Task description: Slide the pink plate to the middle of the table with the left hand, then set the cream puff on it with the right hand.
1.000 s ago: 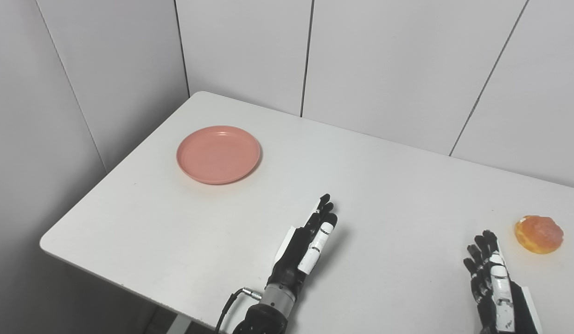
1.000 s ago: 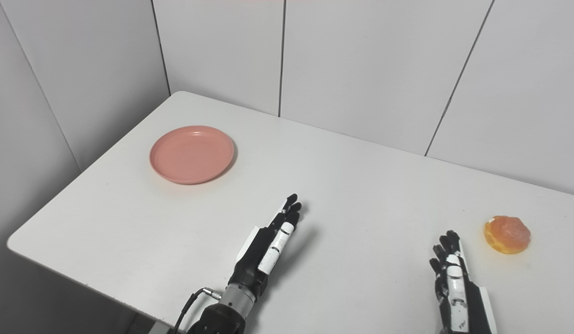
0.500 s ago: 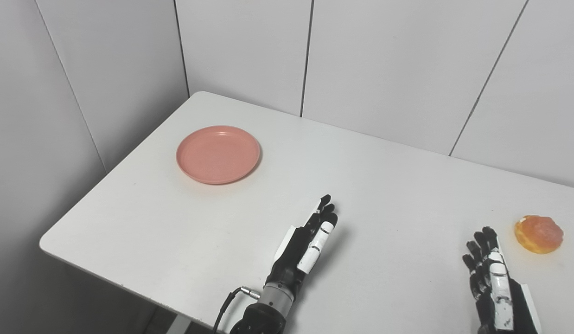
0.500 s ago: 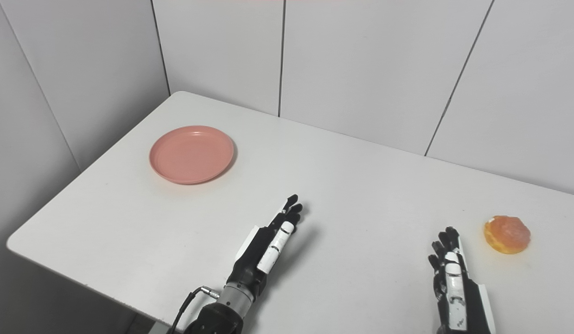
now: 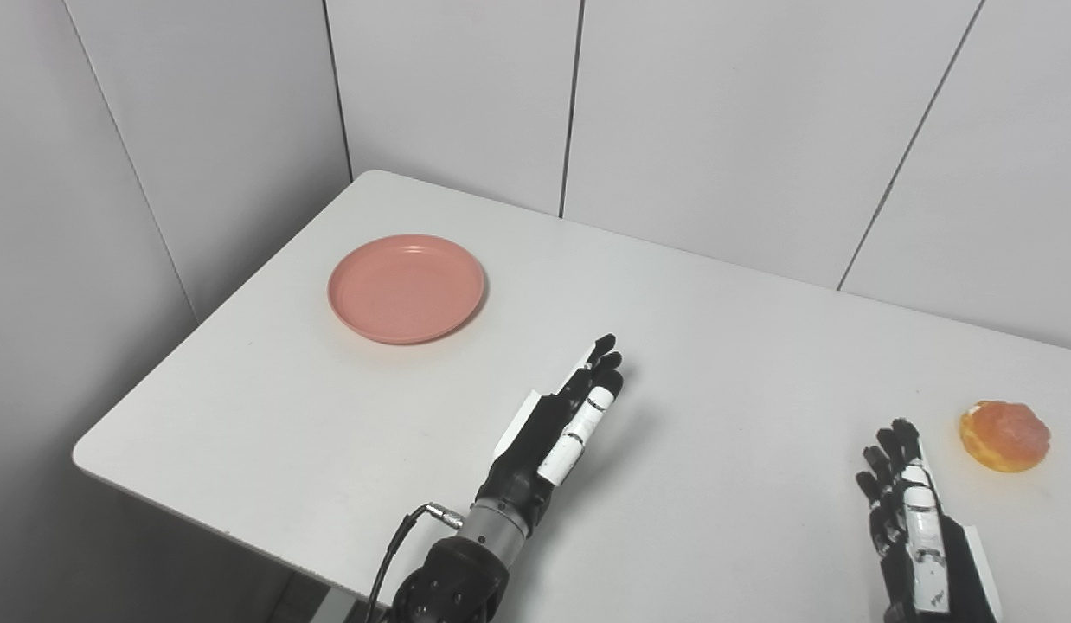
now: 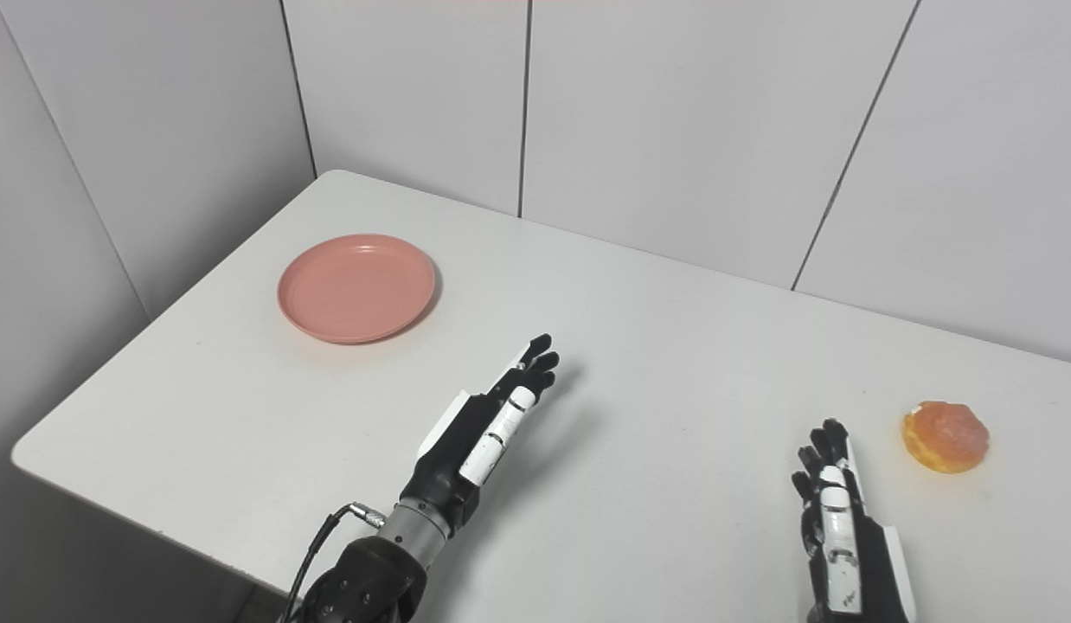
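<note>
Since a second ago the left hand (image 5: 560, 422) has advanced a little up the table toward the plate; plate, puff and right hand are about where they were.

Left to right:
- Pink plate (image 5: 407, 287): far-left part of the white table (image 5: 717, 346), empty, not yet slid.
- Left hand: fingers straight and held together, holding nothing, well short of the plate.
- Right hand (image 5: 914, 519): near edge, fingers extended and slightly apart, empty.
- Cream puff (image 5: 1005, 435): just beyond and right of the right hand, not touched.

Risks (judgement): a flat push on the plate's near rim could drive it toward the far-left edge rather than to the centre. Hooking the far rim looks safer. Too firm a squeeze may crush the puff.
</note>
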Controlling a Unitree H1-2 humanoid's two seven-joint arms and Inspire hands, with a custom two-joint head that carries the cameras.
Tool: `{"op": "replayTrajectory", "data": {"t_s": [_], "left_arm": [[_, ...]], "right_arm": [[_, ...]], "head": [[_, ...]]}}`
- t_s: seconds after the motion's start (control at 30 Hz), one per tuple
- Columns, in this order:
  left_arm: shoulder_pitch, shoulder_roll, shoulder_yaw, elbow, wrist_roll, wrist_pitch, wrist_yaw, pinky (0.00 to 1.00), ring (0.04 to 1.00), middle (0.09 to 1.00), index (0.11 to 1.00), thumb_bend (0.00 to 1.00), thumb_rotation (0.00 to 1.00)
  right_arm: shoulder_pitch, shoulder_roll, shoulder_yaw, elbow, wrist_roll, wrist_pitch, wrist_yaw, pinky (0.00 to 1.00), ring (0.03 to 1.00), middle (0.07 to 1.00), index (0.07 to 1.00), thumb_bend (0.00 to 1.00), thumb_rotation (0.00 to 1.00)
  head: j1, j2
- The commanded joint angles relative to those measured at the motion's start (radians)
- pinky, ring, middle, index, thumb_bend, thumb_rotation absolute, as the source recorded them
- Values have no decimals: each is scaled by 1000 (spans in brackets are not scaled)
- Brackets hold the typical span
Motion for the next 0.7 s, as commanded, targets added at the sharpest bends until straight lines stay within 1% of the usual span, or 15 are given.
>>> {"op": "replayTrajectory", "data": {"t_s": [0.0, 0.1, 0.2, 0.3, 0.4, 0.47, 0.5, 0.57, 0.67], "left_arm": [[-25, 23, 7, -43, -9, -13, -13, 1000, 965, 973, 969, 508, 1000], [-34, 29, 19, -56, -26, -11, -15, 999, 963, 973, 969, 504, 1000], [-46, 29, 37, -70, -44, -23, -9, 953, 951, 968, 960, 481, 1000], [-63, 31, 54, -88, -53, -24, -3, 939, 941, 962, 952, 469, 1000], [-78, 37, 74, -115, -67, 4, -4, 966, 949, 967, 957, 471, 1000], [-96, 46, 91, -141, -80, 34, -7, 984, 961, 974, 965, 470, 1000], [-109, 55, 100, -151, -79, 38, -8, 992, 967, 977, 969, 467, 1000], [-130, 69, 116, -161, -81, 44, -8, 969, 963, 977, 971, 446, 1000], [-163, 88, 146, -164, -93, 58, -3, 953, 951, 968, 965, 452, 1000]], "right_arm": [[-17, 6, 0, -41, 3, 1, -4, 1000, 1000, 1000, 1000, 62, 1000], [-16, 7, 1, -39, -1, 0, -6, 1000, 1000, 1000, 1000, 67, 1000], [-16, 9, -1, -35, 2, -5, -6, 1000, 1000, 1000, 1000, 66, 1000], [-16, 12, -1, -37, 2, -1, -9, 1000, 1000, 1000, 1000, 64, 1000], [-18, 13, -2, -33, 14, 3, -4, 1000, 1000, 1000, 1000, 70, 1000], [-19, 11, -1, -31, 14, 2, -2, 1000, 1000, 1000, 1000, 70, 1000], [-19, 12, -1, -32, 13, 4, -3, 1000, 1000, 1000, 1000, 70, 1000], [-18, 14, 0, -32, 9, 2, -6, 1000, 1000, 1000, 1000, 66, 1000], [-16, 16, 2, -32, -3, -3, -13, 1000, 1000, 1000, 1000, 63, 1000]], "head": [[0, -2], [1, -3], [3, -3], [4, -2], [4, -2], [4, -3], [2, -3], [0, -4], [1, -4]]}}
